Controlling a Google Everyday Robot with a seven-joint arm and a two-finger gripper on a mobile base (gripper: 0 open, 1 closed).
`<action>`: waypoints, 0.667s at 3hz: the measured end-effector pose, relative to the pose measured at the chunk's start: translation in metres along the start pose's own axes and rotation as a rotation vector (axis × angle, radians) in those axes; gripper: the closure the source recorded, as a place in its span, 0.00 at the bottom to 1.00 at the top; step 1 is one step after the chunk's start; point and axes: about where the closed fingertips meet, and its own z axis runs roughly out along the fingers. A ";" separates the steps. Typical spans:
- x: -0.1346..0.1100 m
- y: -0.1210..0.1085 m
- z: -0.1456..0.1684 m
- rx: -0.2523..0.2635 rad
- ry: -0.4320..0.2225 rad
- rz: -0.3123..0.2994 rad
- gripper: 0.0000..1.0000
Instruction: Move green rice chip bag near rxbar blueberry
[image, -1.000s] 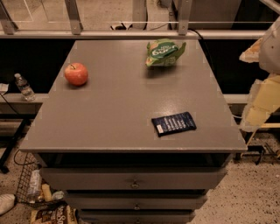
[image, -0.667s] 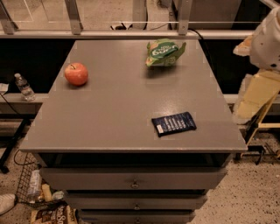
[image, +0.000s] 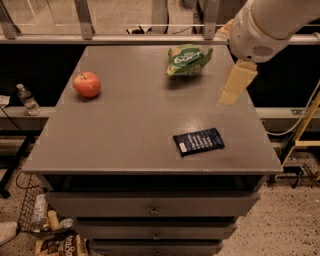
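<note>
Here the green rice chip bag (image: 189, 59) lies near the claw (image: 234, 86); its opening cannot be told.

The puffy, crinkled green rice chip bag (image: 187, 59) lies at the far edge of the table (image: 125, 130), well apart from the flat navy rxbar blueberry (image: 198, 141) lying askew near the front, while the gripper (image: 233, 86) hangs right of the bag.

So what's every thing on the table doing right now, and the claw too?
green rice chip bag: puffy, untouched, at the far edge of the table.
rxbar blueberry: wrapped, flat near the front edge.
apple: whole, upright on the left side.
claw: in the air above the right side, right of the bag, touching nothing.
top drawer: shut.
</note>
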 end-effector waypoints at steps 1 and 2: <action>-0.027 -0.025 0.028 0.047 -0.083 -0.052 0.00; -0.043 -0.047 0.055 0.112 -0.167 -0.026 0.00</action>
